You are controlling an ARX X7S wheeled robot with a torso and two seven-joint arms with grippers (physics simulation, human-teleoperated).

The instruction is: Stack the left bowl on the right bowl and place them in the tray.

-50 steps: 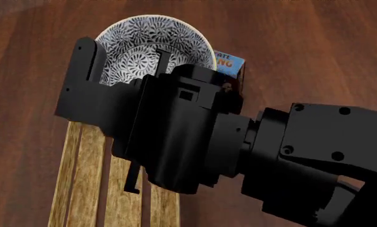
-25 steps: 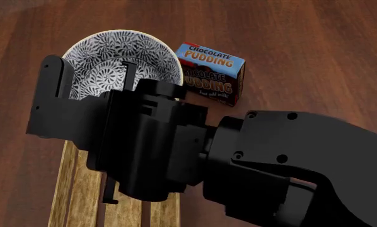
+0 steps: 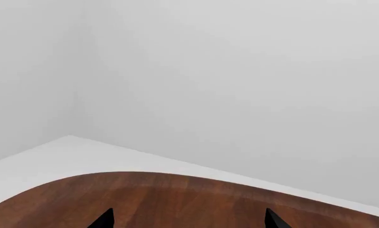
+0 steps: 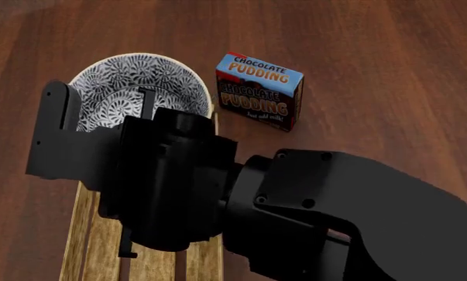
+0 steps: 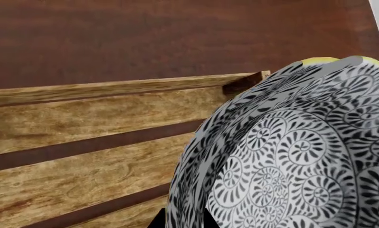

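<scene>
A black-and-white patterned bowl [image 4: 132, 76] hangs tilted over the far end of the light-wood slatted tray [image 4: 100, 246]. My right gripper [image 4: 100, 108] is shut on its wall. In the right wrist view the two dark fingertips of the right gripper [image 5: 180, 221] pinch the bowl [image 5: 291, 156] from both sides, above the tray's slats [image 5: 81, 123]. A yellow sliver [image 5: 316, 60] shows at the bowl's far rim; I cannot tell whether it belongs to a second bowl. My left gripper [image 3: 189, 223] is open and empty, away from the bowls, with only its tips showing over the table.
A chocolate pudding box [image 4: 261, 91] lies on the dark wood table [image 4: 374, 70] just right of the bowl and tray. My right arm hides most of the tray. The left wrist view shows the table's rounded edge [image 3: 189, 178] and a white wall.
My right arm has carried the bowl leftward and a little nearer in the head view, over the tray's end. The pudding box has come fully into sight.
</scene>
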